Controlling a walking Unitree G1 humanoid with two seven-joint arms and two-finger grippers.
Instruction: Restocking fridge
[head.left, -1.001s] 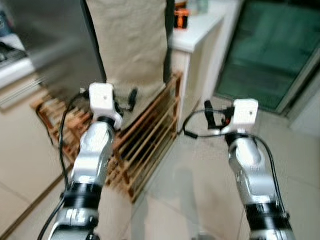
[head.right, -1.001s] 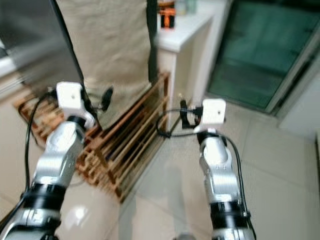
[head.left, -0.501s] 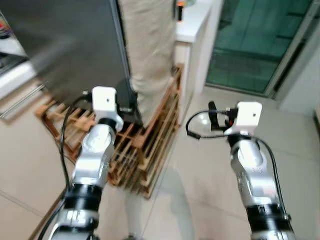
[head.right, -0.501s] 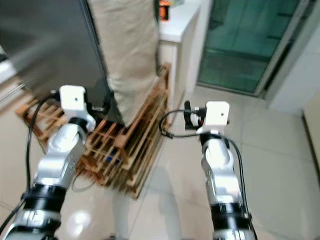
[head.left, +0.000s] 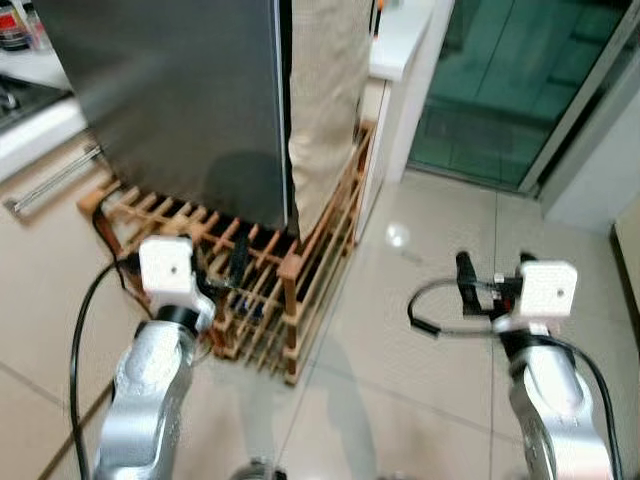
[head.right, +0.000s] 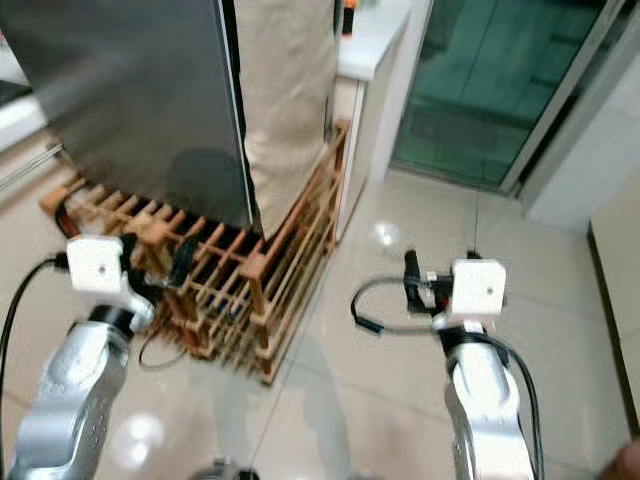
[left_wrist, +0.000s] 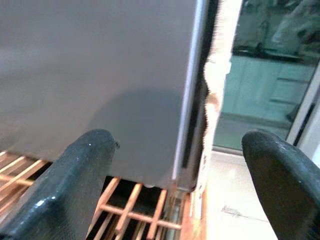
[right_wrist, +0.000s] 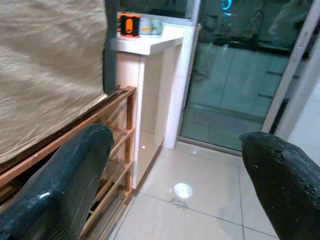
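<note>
A grey steel fridge (head.left: 170, 100) stands closed on a slatted wooden rack (head.left: 255, 300) straight ahead. A beige cloth (head.left: 325, 100) hangs down its right side. My left gripper (head.left: 228, 270) is held low in front of the rack, pointing at the fridge's lower front. Its fingers (left_wrist: 85, 170) are open, with nothing between them. My right gripper (head.left: 465, 282) hovers over the tiled floor right of the rack, open and empty, its fingers (right_wrist: 75, 170) spread wide.
A white counter (head.left: 400, 40) with an orange item (right_wrist: 129, 24) stands behind the fridge. A green glass sliding door (head.left: 500, 80) lies beyond it at the right. A cabinet front with a bar handle (head.left: 50, 180) runs along the left. Glossy tiled floor (head.left: 420, 380) stretches to the right.
The camera has shifted, and the fridge front now looks larger and sharper. Both arms sit lower in the picture. Both grippers stay open and empty.
</note>
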